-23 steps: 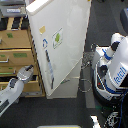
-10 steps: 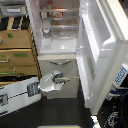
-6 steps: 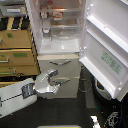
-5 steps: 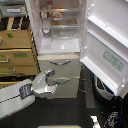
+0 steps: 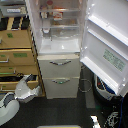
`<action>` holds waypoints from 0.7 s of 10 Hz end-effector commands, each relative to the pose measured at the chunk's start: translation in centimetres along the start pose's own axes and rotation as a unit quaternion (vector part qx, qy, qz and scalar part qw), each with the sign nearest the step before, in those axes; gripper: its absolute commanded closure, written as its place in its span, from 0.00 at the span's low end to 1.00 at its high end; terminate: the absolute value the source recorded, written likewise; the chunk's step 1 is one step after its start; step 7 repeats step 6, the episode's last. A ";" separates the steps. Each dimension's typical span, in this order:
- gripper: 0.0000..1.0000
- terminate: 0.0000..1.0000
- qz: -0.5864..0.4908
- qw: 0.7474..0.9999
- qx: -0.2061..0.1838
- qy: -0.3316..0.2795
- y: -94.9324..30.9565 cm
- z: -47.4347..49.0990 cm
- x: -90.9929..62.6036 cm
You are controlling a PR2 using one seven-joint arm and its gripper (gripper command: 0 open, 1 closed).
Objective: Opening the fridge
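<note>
The tall white fridge [image 5: 59, 50] stands in the middle with its big upper door [image 5: 107, 35] swung wide to the exterior view's right. The green-and-white sticker [image 5: 114, 59] shows on the door's inner side. The white shelved interior [image 5: 57, 22] holds a few items. Two lower drawers with curved silver handles [image 5: 60, 63] [image 5: 61, 81] are closed. My gripper [image 5: 30, 81] is at the lower left, apart from the fridge and left of the lower drawer. Its fingers look spread and hold nothing.
A tan wooden drawer cabinet [image 5: 17, 52] stands close on the left of the fridge, right behind my gripper. A white-and-blue rounded robot body [image 5: 105, 86] sits under the open door at the right. Cables [image 5: 87, 85] lie on the dark floor.
The upper door has swung from partly open to wide open on the right. My gripper has drawn back to the lower left, away from the fridge.
</note>
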 end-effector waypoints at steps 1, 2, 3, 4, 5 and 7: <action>0.00 0.00 0.121 0.990 0.071 -0.029 10.1 -3.5 -10.3; 0.00 0.00 0.118 0.990 0.067 -0.028 10.0 -4.0 -10.4; 0.00 0.00 0.103 0.992 0.065 -0.023 9.4 -4.7 -10.4; 0.00 0.00 0.098 0.993 0.064 -0.022 9.2 -5.5 -10.4; 0.00 0.00 0.100 0.993 0.067 -0.019 9.2 -6.1 -10.4; 0.00 1.00 0.104 0.992 0.065 -0.020 9.3 -6.3 -10.2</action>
